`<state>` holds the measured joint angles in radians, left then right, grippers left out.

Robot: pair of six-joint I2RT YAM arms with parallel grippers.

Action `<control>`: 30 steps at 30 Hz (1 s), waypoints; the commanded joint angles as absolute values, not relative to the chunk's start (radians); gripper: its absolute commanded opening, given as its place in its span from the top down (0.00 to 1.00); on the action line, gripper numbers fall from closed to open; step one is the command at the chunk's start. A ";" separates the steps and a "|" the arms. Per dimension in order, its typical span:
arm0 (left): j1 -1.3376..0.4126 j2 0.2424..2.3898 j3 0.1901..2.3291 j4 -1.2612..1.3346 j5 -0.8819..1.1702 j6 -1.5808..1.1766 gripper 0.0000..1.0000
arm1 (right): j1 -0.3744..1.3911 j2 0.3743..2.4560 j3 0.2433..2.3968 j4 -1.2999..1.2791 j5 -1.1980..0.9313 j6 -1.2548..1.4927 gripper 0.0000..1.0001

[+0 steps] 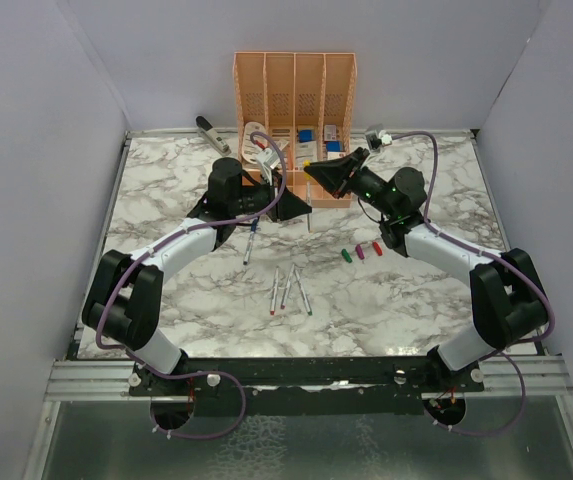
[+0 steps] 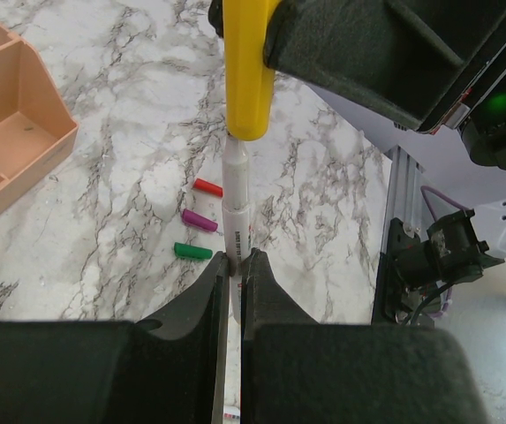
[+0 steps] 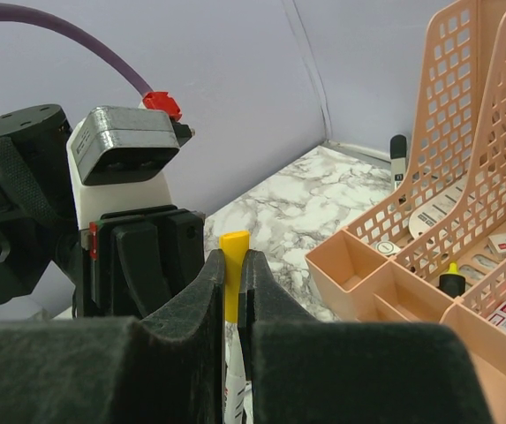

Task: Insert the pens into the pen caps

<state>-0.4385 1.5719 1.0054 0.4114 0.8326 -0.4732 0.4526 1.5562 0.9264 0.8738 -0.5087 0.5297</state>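
So I had left gripper [image 2: 236, 261] pinching the pen [image 2: 235, 190] low on its barrel, right gripper [image 3: 232, 265] clamping the yellow cap [image 2: 249, 71]; both looked light, stiff, slick.

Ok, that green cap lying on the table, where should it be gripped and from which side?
Probably across its middle, coming straight down from above. The green cap lies flat on its side on the table, so its top is free. The purple cap lies parallel beside it, apart, so one finger must drop into that gap. Which end is open I cannot tell.
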 commanded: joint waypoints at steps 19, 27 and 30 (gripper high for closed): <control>-0.423 1.537 1.018 0.444 0.833 -0.462 1.00 | 0.460 1.574 0.908 0.872 -0.516 0.517 0.99; -0.419 1.540 1.025 0.449 0.821 -0.464 1.00 | 0.462 1.573 0.892 0.867 -0.531 0.525 0.99; -0.417 1.544 1.031 0.457 0.822 -0.467 1.00 | 0.462 1.578 0.887 0.866 -0.540 0.531 0.99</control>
<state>-0.4263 1.5715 1.0054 0.4129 0.8322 -0.4732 0.4530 1.5642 0.9024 0.8730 -0.5114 0.5270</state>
